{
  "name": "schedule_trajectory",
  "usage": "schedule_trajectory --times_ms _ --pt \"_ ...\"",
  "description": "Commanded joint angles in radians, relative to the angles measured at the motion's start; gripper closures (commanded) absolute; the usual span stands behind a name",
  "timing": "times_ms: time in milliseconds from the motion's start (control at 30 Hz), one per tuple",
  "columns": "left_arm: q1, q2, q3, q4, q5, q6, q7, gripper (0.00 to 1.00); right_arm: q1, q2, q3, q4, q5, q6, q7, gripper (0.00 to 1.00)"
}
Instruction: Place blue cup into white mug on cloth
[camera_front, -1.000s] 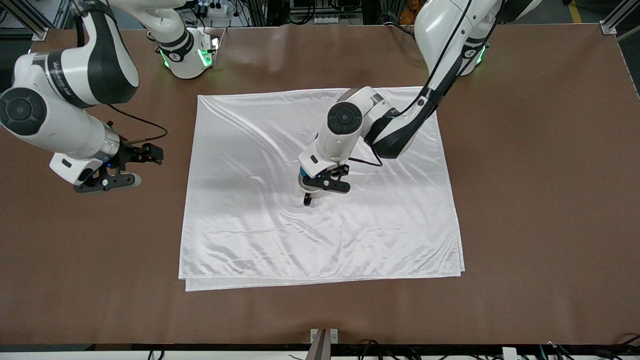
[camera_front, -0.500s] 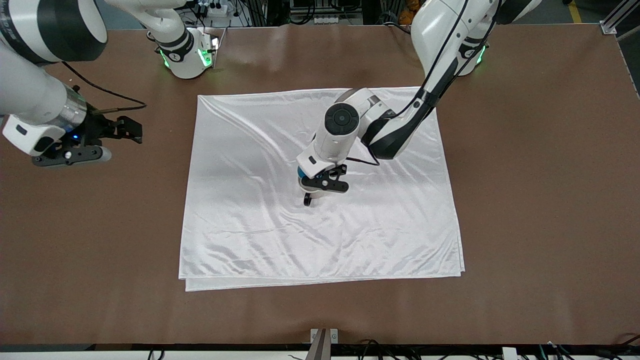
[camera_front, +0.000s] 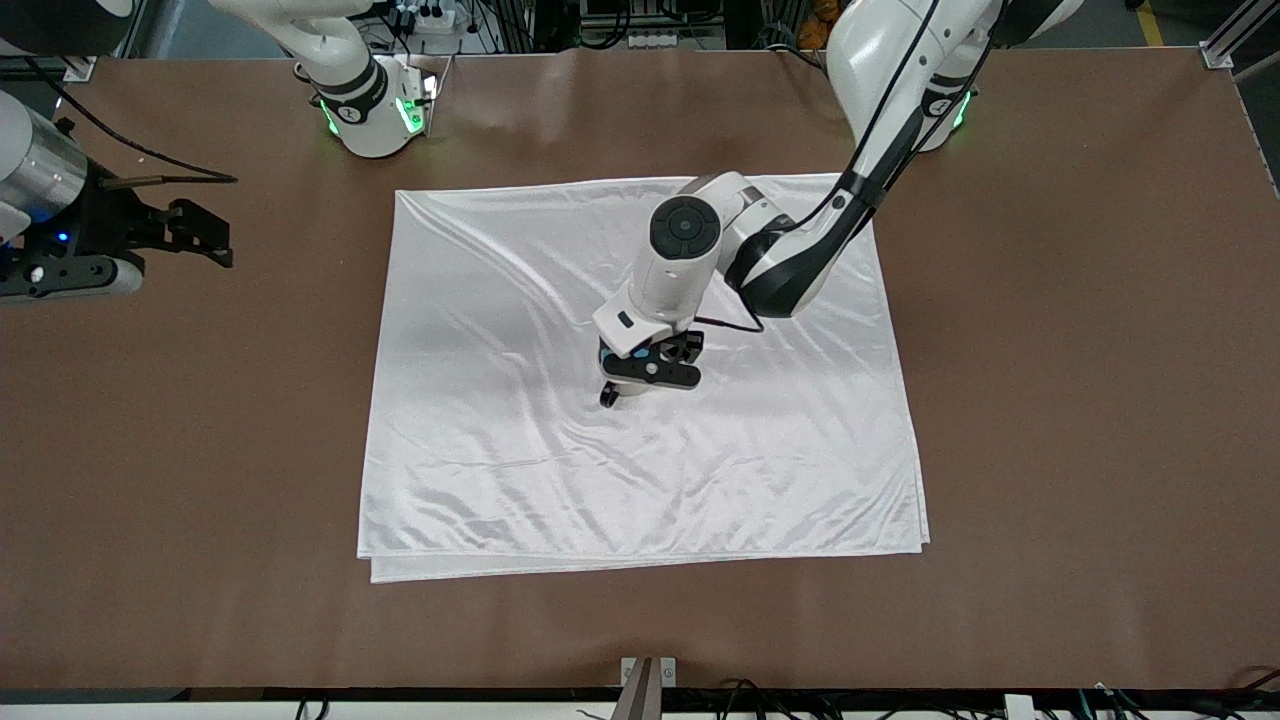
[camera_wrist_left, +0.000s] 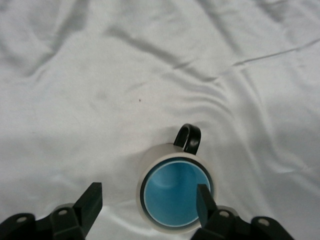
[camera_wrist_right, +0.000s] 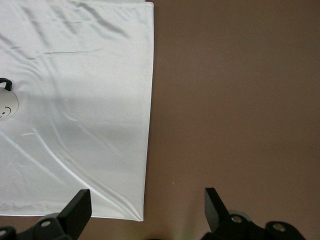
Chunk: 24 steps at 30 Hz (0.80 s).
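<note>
Blue cup (camera_wrist_left: 176, 194): nested inside white mug (camera_wrist_left: 150, 172), mid-cloth (camera_front: 500, 300). Left gripper (camera_wrist_left: 147, 202): over the mug, fingers apart, holding nothing; best lifted straight up, clear of rim and handle. Right gripper (camera_wrist_right: 145, 207): waiting over bare table, fingers apart.

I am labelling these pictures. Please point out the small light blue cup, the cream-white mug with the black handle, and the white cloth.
blue cup (camera_wrist_left: 175, 197): left wrist view, inside bottom.
white mug (camera_wrist_left: 188, 137): left wrist view, black handle.
cloth (camera_front: 500, 450): front view, bare wrinkled part.
</note>
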Motion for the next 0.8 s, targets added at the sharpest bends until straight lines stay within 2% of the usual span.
schedule_trajectory --times_ms 0,167,333,767 --pt "-0.002 -0.116 0.043 -0.017 0.024 -0.077 -0.036 0.0 0.01 0.008 -0.024 0.05 0.016 -0.039 -0.01 0.0" --pt "0.025 -0.191 0.049 -0.017 0.023 -0.145 -0.036 0.0 0.009 0.008 -0.032 0.062 -0.001 -0.028 -0.01 0.0" --pt "0.081 -0.265 0.052 -0.018 0.032 -0.208 -0.033 0.0 0.014 0.008 -0.082 0.078 0.002 -0.02 -0.017 0.0" --pt "0.26 -0.418 0.036 -0.018 0.029 -0.353 -0.027 0.0 0.014 0.008 -0.085 0.07 0.01 0.032 -0.034 0.0"
